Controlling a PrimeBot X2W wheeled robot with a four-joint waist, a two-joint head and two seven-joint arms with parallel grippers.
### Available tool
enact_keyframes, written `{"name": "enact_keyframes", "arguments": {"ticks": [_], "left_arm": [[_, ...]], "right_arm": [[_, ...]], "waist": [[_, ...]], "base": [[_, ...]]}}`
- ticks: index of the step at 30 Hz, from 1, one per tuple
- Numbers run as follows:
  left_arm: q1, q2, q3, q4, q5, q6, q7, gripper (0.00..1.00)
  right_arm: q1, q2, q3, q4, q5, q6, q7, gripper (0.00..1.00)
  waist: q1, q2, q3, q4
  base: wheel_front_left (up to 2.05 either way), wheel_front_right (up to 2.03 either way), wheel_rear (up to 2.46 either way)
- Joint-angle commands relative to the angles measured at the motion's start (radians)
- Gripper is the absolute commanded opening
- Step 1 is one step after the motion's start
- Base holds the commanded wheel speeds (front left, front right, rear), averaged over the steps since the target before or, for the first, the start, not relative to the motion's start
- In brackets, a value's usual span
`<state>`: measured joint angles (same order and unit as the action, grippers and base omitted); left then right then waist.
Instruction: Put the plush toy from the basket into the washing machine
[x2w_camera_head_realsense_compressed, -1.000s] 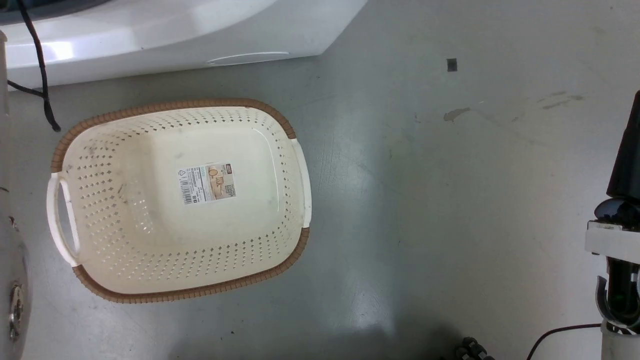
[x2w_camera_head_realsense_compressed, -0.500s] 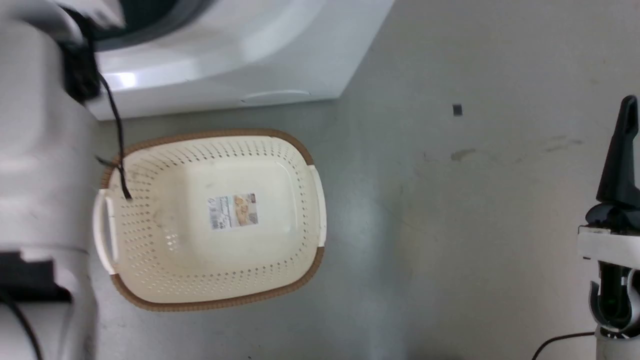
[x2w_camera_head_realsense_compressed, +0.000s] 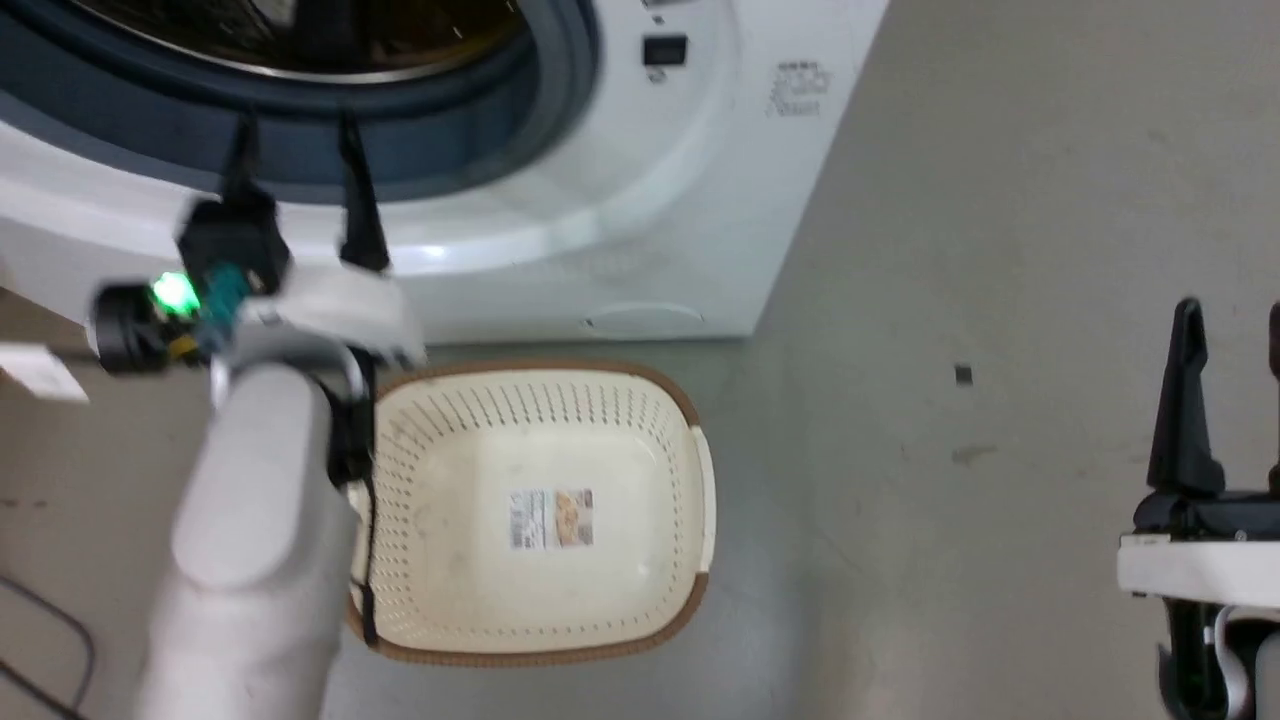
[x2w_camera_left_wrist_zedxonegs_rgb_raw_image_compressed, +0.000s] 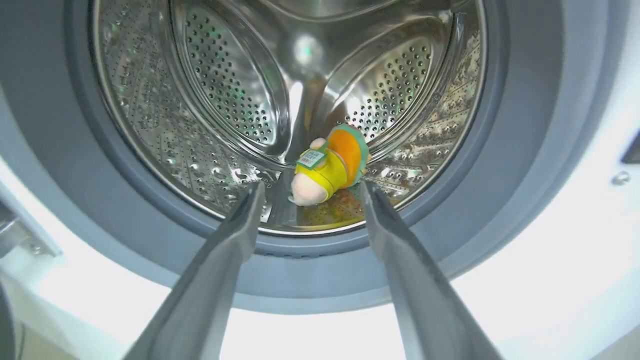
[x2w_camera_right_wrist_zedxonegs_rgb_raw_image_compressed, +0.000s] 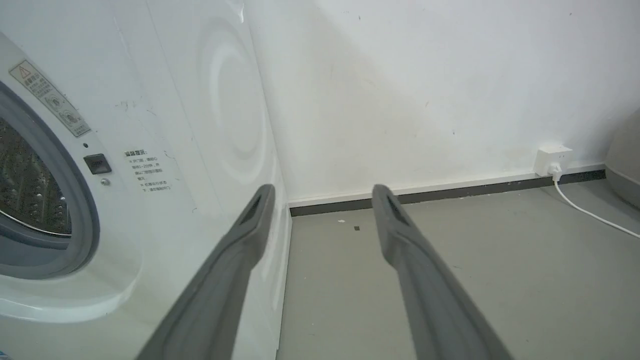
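Plush toy lies on the drum floor inside the washing machine. Left gripper is spread at the opening, and right gripper is spread too. Basket sits on the floor just before the machine.

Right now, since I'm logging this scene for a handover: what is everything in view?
washer: one, white, grey-rimmed opening, behind the basket
drum: one, shiny steel, inside the washer
toy: one, orange, yellow and green, lying in the drum
basket: one, cream with brown rim, on the floor before the washer
label: one, paper, on the basket's bottom
socket: one, white, low on the wall
cable: one, white, from the socket across the floor
left hand: one, dark fingers, open, at the washer's opening
right hand: one, dark fingers, open, above the floor beside the washer
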<state>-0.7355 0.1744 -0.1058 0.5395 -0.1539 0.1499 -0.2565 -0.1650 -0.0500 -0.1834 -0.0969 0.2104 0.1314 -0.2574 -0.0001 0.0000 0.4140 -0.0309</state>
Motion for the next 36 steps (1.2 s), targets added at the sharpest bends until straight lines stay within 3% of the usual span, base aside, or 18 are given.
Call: {"name": "enact_keyframes", "arguments": {"ticks": [1, 10, 20, 31, 32, 36], "left_arm": [[0.067, -0.017, -0.005, -0.038, 0.019, 0.0, -0.005, 1.0], [0.312, -0.052, -0.015, -0.176, 0.056, -0.025, -0.005, 1.0], [0.594, -0.077, 0.007, -0.211, 0.066, -0.034, -0.005, 1.0], [0.703, -0.088, 0.034, -0.256, 0.081, -0.046, -0.005, 1.0], [0.695, -0.088, 0.032, -0.253, 0.075, -0.045, 0.0, 0.0], [0.695, -0.089, 0.029, -0.255, 0.073, -0.047, 0.001, 0.0]], "right_arm": [[0.026, 0.0, 0.001, 0.011, -0.007, -0.001, -0.004, 1.0], [0.107, 0.0, 0.037, 0.05, -0.036, -0.001, -0.004, 1.0], [0.24, 0.0, 0.076, 0.075, -0.067, -0.001, -0.004, 1.0], [0.295, 0.0, 0.095, 0.062, -0.075, -0.001, -0.004, 1.0], [0.281, 0.0, 0.093, 0.066, -0.069, 0.0, 0.0, 0.0], [0.28, 0.0, 0.093, 0.066, -0.069, 0.0, 0.001, 0.0]], "waist": [[0.0001, 0.0, -0.083, 0.042], [0.0001, 0.0, -0.22, 0.057], [0.0001, 0.0, -0.389, 0.053], [0.0001, 0.0, -0.435, 0.055], [0.0001, 0.0, -0.435, 0.055], [0.0001, 0.0, -0.436, 0.055]], "base": [[0.0, 0.0, 0.0], [0.0, 0.0, 0.0], [0.0, 0.0, 0.0], [0.0, 0.0, 0.0], [0.0, 0.0, 0.0], [0.0, 0.0, 0.0]]}}
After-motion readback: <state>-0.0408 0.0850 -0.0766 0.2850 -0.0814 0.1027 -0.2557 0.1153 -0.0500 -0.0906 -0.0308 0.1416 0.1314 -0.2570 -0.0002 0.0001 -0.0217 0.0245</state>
